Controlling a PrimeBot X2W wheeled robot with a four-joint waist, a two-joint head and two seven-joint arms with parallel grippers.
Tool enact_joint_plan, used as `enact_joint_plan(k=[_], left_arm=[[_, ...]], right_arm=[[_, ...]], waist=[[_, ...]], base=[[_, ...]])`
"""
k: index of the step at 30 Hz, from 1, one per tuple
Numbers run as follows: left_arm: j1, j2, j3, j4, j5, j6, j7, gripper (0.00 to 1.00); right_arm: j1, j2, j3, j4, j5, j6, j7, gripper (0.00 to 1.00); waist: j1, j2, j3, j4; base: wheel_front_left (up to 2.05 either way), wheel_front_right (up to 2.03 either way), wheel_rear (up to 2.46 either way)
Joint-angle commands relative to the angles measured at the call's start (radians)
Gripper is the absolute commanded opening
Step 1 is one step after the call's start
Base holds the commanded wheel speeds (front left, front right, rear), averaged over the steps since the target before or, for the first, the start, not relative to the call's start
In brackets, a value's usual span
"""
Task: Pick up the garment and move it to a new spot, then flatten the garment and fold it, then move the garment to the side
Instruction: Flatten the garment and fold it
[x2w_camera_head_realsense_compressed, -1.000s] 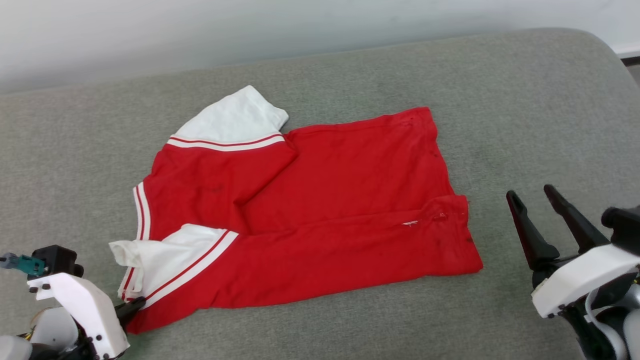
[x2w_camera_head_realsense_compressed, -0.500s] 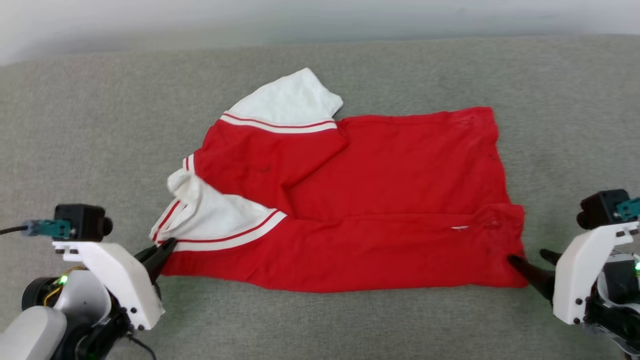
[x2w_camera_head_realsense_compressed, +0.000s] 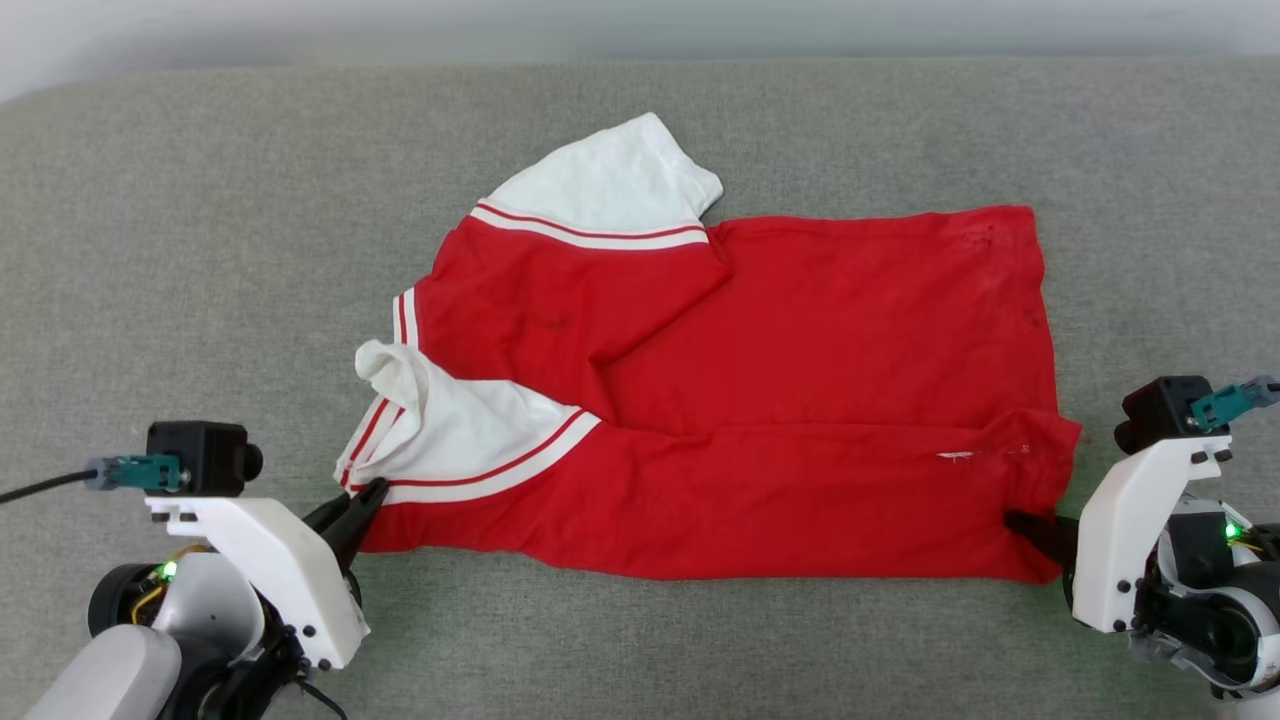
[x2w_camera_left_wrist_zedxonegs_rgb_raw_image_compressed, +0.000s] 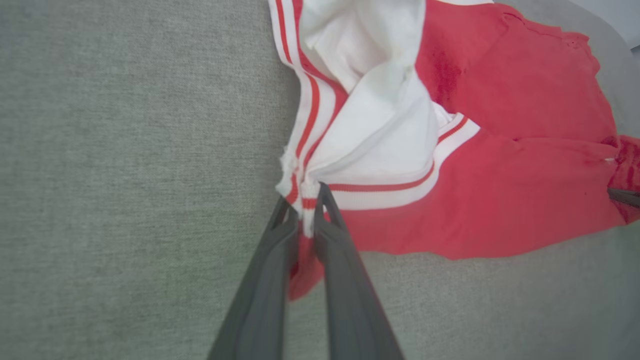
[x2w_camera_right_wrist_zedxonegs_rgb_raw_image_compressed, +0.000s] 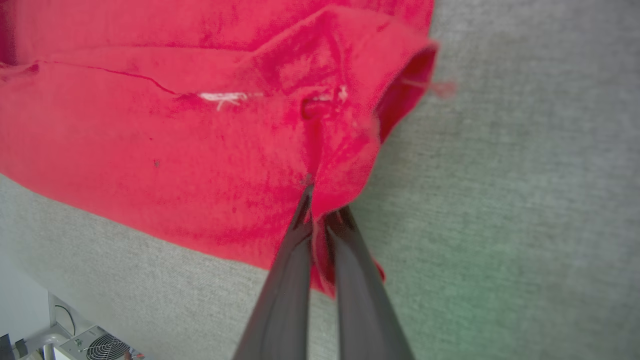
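Observation:
A red garment (x2w_camera_head_realsense_compressed: 800, 400) with white, red-striped sleeves lies spread on the grey cushion (x2w_camera_head_realsense_compressed: 200, 250), its near edge folded over. My left gripper (x2w_camera_head_realsense_compressed: 365, 497) is shut on the near left corner, pinching the striped sleeve hem (x2w_camera_left_wrist_zedxonegs_rgb_raw_image_compressed: 305, 197). My right gripper (x2w_camera_head_realsense_compressed: 1020, 523) is shut on the near right corner, where red cloth (x2w_camera_right_wrist_zedxonegs_rgb_raw_image_compressed: 320, 200) bunches between the fingers (x2w_camera_right_wrist_zedxonegs_rgb_raw_image_compressed: 295, 260). One white sleeve (x2w_camera_head_realsense_compressed: 615, 185) sticks out at the far side; the other (x2w_camera_head_realsense_compressed: 450, 430) is crumpled near my left gripper.
The grey cushion extends well beyond the garment on every side. A pale wall (x2w_camera_head_realsense_compressed: 640, 30) runs behind its far edge. In the right wrist view, a fan unit (x2w_camera_right_wrist_zedxonegs_rgb_raw_image_compressed: 95, 345) sits on the floor below the cushion edge.
The head camera has shifted. My right gripper, open and clear of the cloth a second ago, has come down and shut on the near right corner. The left sleeve has bunched up.

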Motion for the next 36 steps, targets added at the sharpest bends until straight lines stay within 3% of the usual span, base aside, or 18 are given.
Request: enact_joint_plan(k=[1,10,19,23,24,25,26,30,36], left_arm=[[0.012,-0.011,0.0,0.006,-0.004,0.001,-0.014,0.0],[0.099,-0.005,0.015,0.002,-0.006,0.028,-0.053,0.0],[0.251,0.035,0.024,-0.056,-0.039,0.084,-0.027,0.0],[0.279,0.011,0.009,-0.031,-0.057,0.082,-0.024,0.0],[0.277,-0.005,0.005,-0.017,-0.068,0.079,-0.027,0.0],[0.273,-0.016,-0.003,-0.001,-0.07,0.072,-0.027,0.35],[0.263,-0.026,-0.004,0.012,-0.069,0.069,-0.036,1.0],[0.227,-0.061,0.003,0.059,-0.053,0.053,-0.088,1.0],[0.174,-0.08,0.052,0.067,0.006,0.083,-0.205,1.0]], right_arm=[[0.01,0.003,0.021,0.015,0.013,0.0,-0.008,0.0],[0.036,-0.052,0.078,-0.028,0.033,0.0,-0.068,0.0],[0.153,-0.065,0.067,-0.084,0.033,0.0,-0.036,0.0],[0.203,-0.046,0.052,-0.067,0.016,0.0,-0.04,0.0],[0.206,-0.04,0.052,-0.059,0.014,0.0,-0.056,0.06],[0.213,-0.035,0.051,-0.051,0.015,0.0,-0.069,0.85],[0.216,-0.035,0.052,-0.047,0.009,0.0,-0.093,1.0],[0.209,-0.031,0.062,-0.044,-0.024,0.0,-0.236,1.0],[0.185,-0.038,0.057,-0.063,-0.125,0.0,-0.49,1.0]], waist=[[-0.0001,0.0,-0.015,-0.006],[-0.0001,0.0,-0.147,-0.022],[-0.0001,0.0,-0.24,-0.026],[-0.0001,0.0,-0.238,-0.026],[-0.0001,0.0,-0.235,-0.026],[-0.0001,0.0,-0.233,-0.027],[-0.0001,0.0,-0.23,-0.029],[-0.0001,0.0,-0.226,-0.041],[-0.0001,0.0,-0.238,-0.068]], base=[[0.0,0.0,0.0],[0.0,0.0,0.0],[0.0,0.0,0.0],[0.0,0.0,0.0],[0.0,0.0,0.0],[0.0,0.0,0.0],[0.0,0.0,0.0],[0.0,0.0,0.0],[0.0,0.0,0.0]])
